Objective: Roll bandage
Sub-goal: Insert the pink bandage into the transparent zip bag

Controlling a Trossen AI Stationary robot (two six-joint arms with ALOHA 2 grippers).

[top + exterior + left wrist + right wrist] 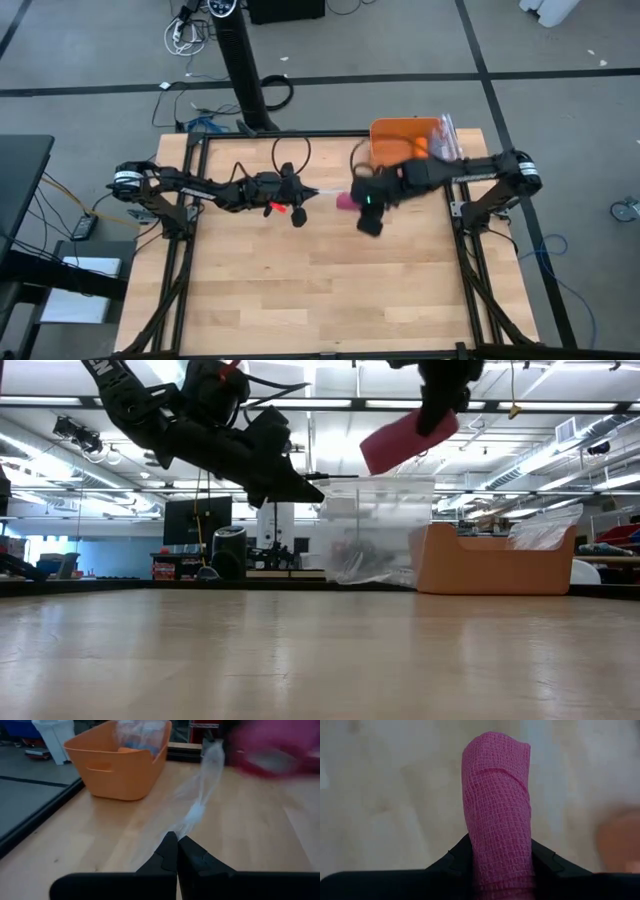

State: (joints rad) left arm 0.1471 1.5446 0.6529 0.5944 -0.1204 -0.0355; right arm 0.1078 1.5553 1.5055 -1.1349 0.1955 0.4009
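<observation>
The bandage [497, 795] is a short magenta-pink roll of woven stretch fabric, held in my shut right gripper [500, 856] above the middle of the table's far half [344, 203]. It also shows high up in the low view [405, 438]. My left gripper [176, 844] is just to its left [300, 202], shut on a thin clear plastic bag [200, 795]. The plastic runs from its fingertips toward the bandage, which is a pink blur in the left wrist view [270, 750]. My left gripper pinches one end of the clear plastic [172, 832] between its two fingertips, coming level from the table's left. The plastic stretches away from the fingers toward the bandage, clear of the table. My right gripper pinches the roll's upper end between its two fingers, which lie on its two opposite sides. Most of the roll sticks out past the fingertips. The roll is lifted clear of the table and tilted [405, 438].
An orange basket [400, 135] with clear plastic inside stands at the table's far right; it also shows in the low view [490, 560] and the left wrist view [120, 770]. Bare wood table [320, 290] lies toward the near edge.
</observation>
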